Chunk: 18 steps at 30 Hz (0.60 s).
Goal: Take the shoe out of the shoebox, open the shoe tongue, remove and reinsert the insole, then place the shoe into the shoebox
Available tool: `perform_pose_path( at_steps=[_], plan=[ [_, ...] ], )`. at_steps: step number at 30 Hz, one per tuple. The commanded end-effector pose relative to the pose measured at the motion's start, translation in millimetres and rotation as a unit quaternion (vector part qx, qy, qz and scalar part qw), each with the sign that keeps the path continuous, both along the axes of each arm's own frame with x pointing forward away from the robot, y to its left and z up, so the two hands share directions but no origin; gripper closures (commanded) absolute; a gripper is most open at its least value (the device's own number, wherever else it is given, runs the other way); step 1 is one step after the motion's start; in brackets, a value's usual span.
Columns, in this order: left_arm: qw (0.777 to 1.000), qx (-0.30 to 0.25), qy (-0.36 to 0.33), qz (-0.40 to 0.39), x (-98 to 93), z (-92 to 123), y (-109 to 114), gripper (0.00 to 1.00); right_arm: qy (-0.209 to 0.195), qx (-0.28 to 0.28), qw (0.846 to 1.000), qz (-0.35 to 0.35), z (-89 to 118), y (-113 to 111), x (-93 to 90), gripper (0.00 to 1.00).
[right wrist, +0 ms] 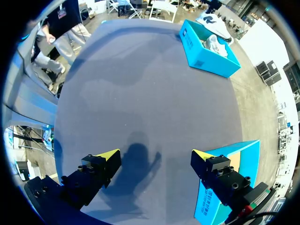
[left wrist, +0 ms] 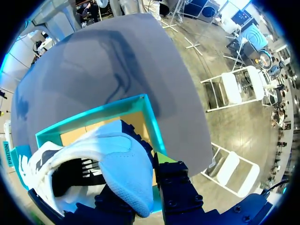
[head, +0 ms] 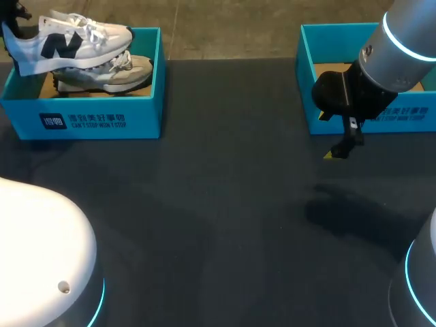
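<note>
Currently the left gripper [left wrist: 136, 182] is clamping the shoe [head: 68, 37] at its heel, fingers pressing it from both sides; the shoe is hanging just above the left shoebox [head: 82, 119], heel out past the box's outer end wall, toe pointing along the box, sole just clearing the rim; a second shoe [head: 116, 75] is lying inside that box right under it; the right gripper [right wrist: 156, 157] is hovering well apart from the left shoebox, over the table [head: 218, 204] on the far side, fingers standing apart with nothing between them, just beside the right shoebox [head: 327, 34]; judging risk: the grip is sitting on the heel only, so the long toe end could be sagging or twisting and slipping out; the sole or laces could be snagging the second shoe or the left shoebox wall and dragging the box along if the lift is going sideways too low; the head view is showing the second shoe and the whole side of the lifted shoe, but the left fingers are nearly cut off there; the left wrist view is showing the clamp on the heel and the dark shoe opening, and not the second shoe; the right wrist view and the head view are showing the right fingers spread.
</note>
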<state>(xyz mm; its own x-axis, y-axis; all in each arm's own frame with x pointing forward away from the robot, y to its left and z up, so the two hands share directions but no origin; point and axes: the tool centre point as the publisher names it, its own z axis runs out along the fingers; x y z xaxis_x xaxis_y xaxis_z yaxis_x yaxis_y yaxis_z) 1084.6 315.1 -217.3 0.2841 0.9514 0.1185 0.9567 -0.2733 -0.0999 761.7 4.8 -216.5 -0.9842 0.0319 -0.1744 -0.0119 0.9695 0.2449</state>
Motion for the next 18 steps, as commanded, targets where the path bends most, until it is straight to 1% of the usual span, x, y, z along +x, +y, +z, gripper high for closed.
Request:
perform_pose_path(
  at_steps=[1, 14, 18],
  plan=[
    [1.000, 0.001, -0.005, -0.001, -5.3, 2, 0, 1.00, 0.000, -0.001, 1.000, -0.001, -1, 1, 0.1, 0.00],
    [1.000, 0.001, -0.005, -0.001, -5.3, 2, 0, 1.00, 0.000, -0.001, 1.000, -0.001, -1, 1, 0.1, 0.00],
    [1.000, 0.004, -0.010, -0.012, -16.1, 9, -16, 1.00, 0.000, -0.001, 1.000, -0.001, -1, 1, 0.1, 0.00]
  ],
)
